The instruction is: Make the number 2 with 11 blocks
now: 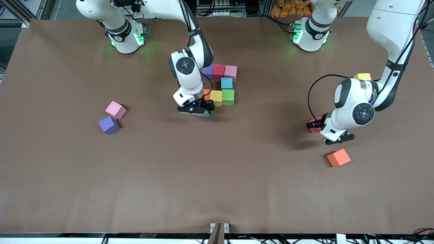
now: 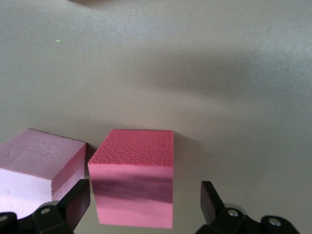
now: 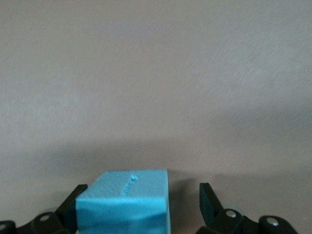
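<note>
Placement under way: right end effector (image 3: pixel 139 204) spread around blue block (image 3: pixel 127 202) beside partial number 2 (image 1: pixel 222 84). Left end effector (image 2: pixel 141 202) spread around red block (image 2: pixel 135 178); closing seems next.

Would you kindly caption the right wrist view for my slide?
Right gripper open around a blue block resting on the brown table.

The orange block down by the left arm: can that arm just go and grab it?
Probably yes. The orange block lies alone on bare table, just nearer the front camera than the left gripper, with nothing between them. That gripper is open, low around a red block, so it would have to lift clear first.
</note>
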`<state>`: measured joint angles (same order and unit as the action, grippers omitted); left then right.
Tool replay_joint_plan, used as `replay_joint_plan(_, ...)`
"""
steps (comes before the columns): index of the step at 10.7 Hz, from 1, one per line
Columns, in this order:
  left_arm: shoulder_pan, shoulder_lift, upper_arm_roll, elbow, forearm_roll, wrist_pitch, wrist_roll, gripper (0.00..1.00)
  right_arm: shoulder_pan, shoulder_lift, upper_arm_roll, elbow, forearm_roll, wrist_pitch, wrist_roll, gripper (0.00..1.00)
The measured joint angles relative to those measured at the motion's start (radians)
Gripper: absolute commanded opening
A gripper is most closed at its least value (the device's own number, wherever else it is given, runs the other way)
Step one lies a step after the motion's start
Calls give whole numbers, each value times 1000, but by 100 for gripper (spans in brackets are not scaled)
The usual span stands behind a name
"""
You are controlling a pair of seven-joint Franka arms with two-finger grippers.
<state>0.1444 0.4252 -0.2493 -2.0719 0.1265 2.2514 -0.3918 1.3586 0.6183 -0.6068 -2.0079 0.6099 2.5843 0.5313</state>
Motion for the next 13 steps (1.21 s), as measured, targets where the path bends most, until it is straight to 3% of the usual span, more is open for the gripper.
replay_joint_plan(2,1,5,11,-1,0,0,2,99,-73,-31,-2,30,0,-74,-29,100)
replay_joint_plan(4,1,13,12,-1,0,0,2,75,-97,-55,-1,35,0,-104,-37,100)
replay_joint_plan(6,0,22,12,-1,0,3,3,72,-95,-56,7,35,0,-104,-37,100)
replay_joint_plan(8,0,25,11,-1,0,5,18,60,-119,-62,6,37,0,-128,-90,100)
replay_joint_plan(11,-1,23,7,12,0,8,51,53,-254,-105,6,45,-1,-241,-387,100)
replay_joint_plan(13,-6,22,-35,56,0,0,57,53,-331,-131,4,41,-2,-277,-622,100)
